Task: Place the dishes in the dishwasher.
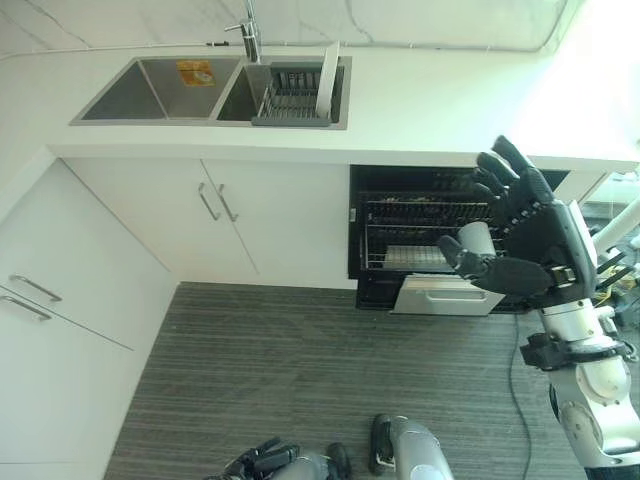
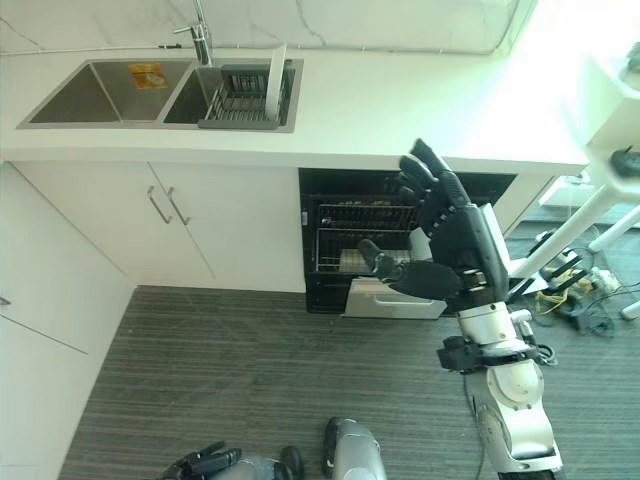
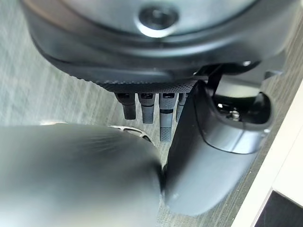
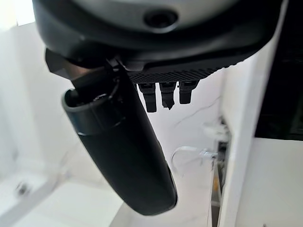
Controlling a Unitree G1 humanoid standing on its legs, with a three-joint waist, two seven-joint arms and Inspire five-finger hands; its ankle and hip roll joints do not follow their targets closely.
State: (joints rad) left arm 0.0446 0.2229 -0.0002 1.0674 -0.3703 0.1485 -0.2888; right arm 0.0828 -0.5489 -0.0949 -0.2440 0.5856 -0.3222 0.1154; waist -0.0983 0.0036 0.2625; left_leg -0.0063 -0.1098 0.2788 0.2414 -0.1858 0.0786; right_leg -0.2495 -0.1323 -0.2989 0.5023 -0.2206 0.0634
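1. The right hand [image 1: 525, 235] is raised in front of the open dishwasher [image 1: 430, 235], fingers spread and nearly straight, thumb out to the side, holding nothing. It looks poised between jobs rather than mid-grasp.
2. The left hand [image 1: 262, 462] hangs low by the floor; its own wrist view shows the fingers [image 3: 144, 106] hanging straight and relaxed, with nothing in them.
3. The dish to be loaded, 1 white plate [image 1: 328, 82], stands on edge in the dark drying rack [image 1: 290, 100] set in the sink's [image 1: 160, 90] right basin, just below the faucet [image 1: 248, 35]. Upright like that it drains, and its rim is free for a pinch.
4. The dishwasher's wire rack [image 1: 420, 235] shows inside the opening, with the white door panel [image 1: 445, 296] dropped forward beneath it, so the way in looks clear.
5. A yellow-orange label [image 1: 195, 72] lies in the left basin; its print is too small to read.
6. My judgement: the plate is not yet fetched.
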